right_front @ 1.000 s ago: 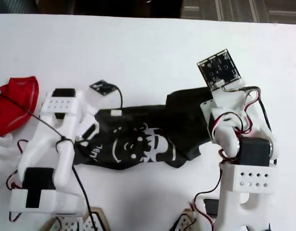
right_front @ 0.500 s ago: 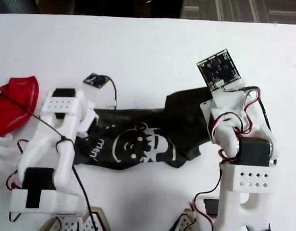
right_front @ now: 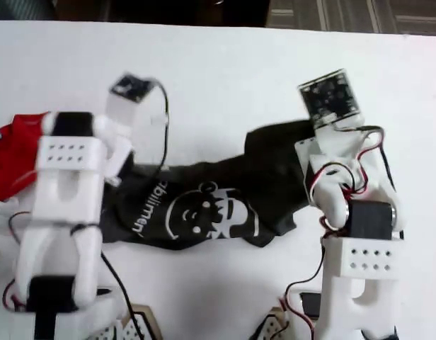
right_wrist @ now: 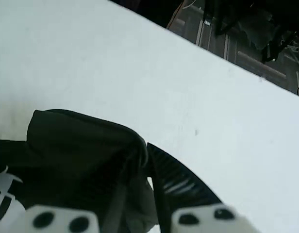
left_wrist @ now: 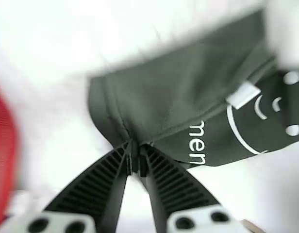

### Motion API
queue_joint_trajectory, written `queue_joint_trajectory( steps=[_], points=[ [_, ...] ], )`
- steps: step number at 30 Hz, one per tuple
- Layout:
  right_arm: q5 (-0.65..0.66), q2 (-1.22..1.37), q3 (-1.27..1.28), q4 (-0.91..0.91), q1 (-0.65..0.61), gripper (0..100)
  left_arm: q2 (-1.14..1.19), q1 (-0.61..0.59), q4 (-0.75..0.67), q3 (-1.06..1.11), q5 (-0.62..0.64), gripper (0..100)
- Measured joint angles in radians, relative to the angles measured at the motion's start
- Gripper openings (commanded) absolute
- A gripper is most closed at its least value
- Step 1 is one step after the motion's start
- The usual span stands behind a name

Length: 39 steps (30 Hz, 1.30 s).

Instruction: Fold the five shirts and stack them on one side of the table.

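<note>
Item: black shirt point(right_front: 204, 205), printed side up, lying rumpled on the table point(right_front: 225, 78) and stretched between the two grippers. Left gripper point(left_wrist: 136, 151): jaws closed tight on a pinched fold at the shirt's edge, near the lettering. Right gripper point(right_wrist: 142, 160): jaws drawn together on bunched cloth at the opposite end, which drapes over one finger. Red shirt point(right_front: 16, 156): heaped loose on the outer side of the left arm, apart from the black one, seemingly unfolded. Status, as judged: early; one shirt gripped at both ends with its fold not yet made, the red one awaiting its turn, stacking not begun.
</note>
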Motion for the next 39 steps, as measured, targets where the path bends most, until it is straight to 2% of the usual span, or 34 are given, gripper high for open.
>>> queue_joint_trajectory(
  steps=[8,23,31,39],
  points=[
    [-0.020,-0.002,-0.160,0.000,0.000,1.8,-0.081,0.000,0.138,-0.313,-0.028,3],
    [-0.020,-0.003,-0.687,0.000,0.000,1.8,-0.083,-0.054,0.175,-0.865,-0.032,3],
    [-0.020,-0.003,-0.798,0.002,0.000,1.8,-0.106,-0.055,0.175,-1.033,-0.032,3],
    [-0.029,-0.005,-0.944,0.078,0.000,1.8,-0.232,-0.055,0.175,-1.048,-0.032,3]
  ],
)
